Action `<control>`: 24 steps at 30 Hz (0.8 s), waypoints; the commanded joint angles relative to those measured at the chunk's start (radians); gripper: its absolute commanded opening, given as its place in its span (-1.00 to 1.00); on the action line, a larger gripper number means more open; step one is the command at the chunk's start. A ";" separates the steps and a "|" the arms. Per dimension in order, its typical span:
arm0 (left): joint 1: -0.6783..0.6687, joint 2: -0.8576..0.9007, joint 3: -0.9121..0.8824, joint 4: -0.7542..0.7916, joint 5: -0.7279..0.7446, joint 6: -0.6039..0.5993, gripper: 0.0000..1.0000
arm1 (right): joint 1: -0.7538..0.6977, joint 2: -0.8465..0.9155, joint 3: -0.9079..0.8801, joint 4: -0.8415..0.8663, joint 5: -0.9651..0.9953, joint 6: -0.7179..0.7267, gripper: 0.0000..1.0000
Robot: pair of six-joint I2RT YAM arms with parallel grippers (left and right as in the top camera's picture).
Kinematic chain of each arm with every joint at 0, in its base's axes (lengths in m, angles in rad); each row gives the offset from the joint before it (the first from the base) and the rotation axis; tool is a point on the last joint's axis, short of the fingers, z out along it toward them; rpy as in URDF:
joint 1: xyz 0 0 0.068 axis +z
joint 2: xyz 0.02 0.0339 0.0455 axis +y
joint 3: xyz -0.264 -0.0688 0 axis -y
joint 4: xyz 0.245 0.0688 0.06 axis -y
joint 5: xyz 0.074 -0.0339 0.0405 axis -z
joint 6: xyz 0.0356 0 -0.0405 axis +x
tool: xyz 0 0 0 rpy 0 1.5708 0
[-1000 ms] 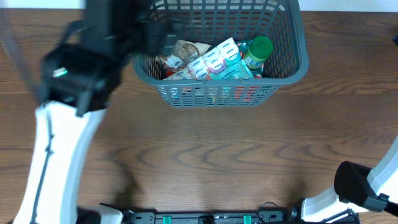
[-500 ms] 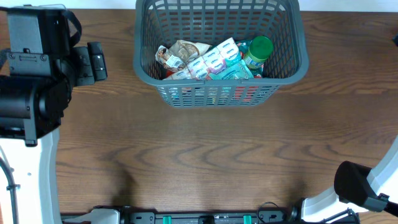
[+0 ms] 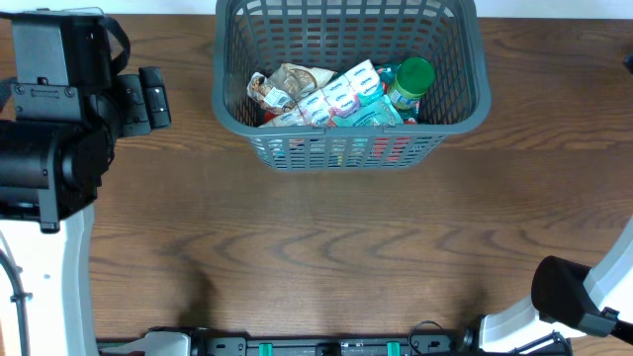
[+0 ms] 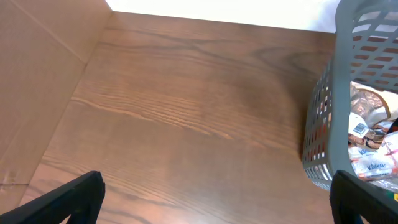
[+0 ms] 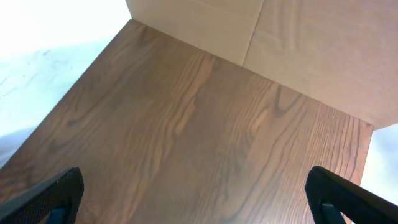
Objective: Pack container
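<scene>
1. My L pincer (image 4: pixel 217 202): jaws wide, nothing held, hovering just left of container (image 3: pixel 346 148), which sits far-centre on table (image 3: pixel 346 257).
2. R pincer (image 5: pixel 199 199): wide too, empty, over bare wood.
3. Risk: if I swing L arm in low, I clip the lattice wall & shove it.
4. Packets (image 3: pixel 326 99) heaped inside; adding more could spill.

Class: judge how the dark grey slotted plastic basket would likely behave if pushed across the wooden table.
The dark grey slotted plastic basket probably slides rather than tips: its footprint looks broad. Its thin lattice walls may flex; the colourful snack packets inside add weight.
</scene>
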 commanded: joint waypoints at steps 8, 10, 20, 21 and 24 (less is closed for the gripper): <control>0.005 -0.084 0.003 0.028 -0.017 -0.009 0.97 | -0.005 0.002 -0.004 -0.001 0.006 0.017 0.99; 0.005 -0.134 0.001 0.048 -0.016 -0.009 0.97 | -0.005 0.002 -0.004 -0.001 0.006 0.017 0.99; 0.014 -0.506 -0.290 0.251 0.001 -0.009 0.97 | -0.005 0.002 -0.004 -0.001 0.006 0.018 0.98; 0.019 -0.546 -0.344 0.282 0.002 -0.010 0.97 | -0.005 0.002 -0.004 -0.001 0.006 0.017 0.98; 0.037 -0.681 -0.545 0.399 0.029 -0.010 0.97 | -0.005 0.002 -0.004 -0.001 0.006 0.017 0.98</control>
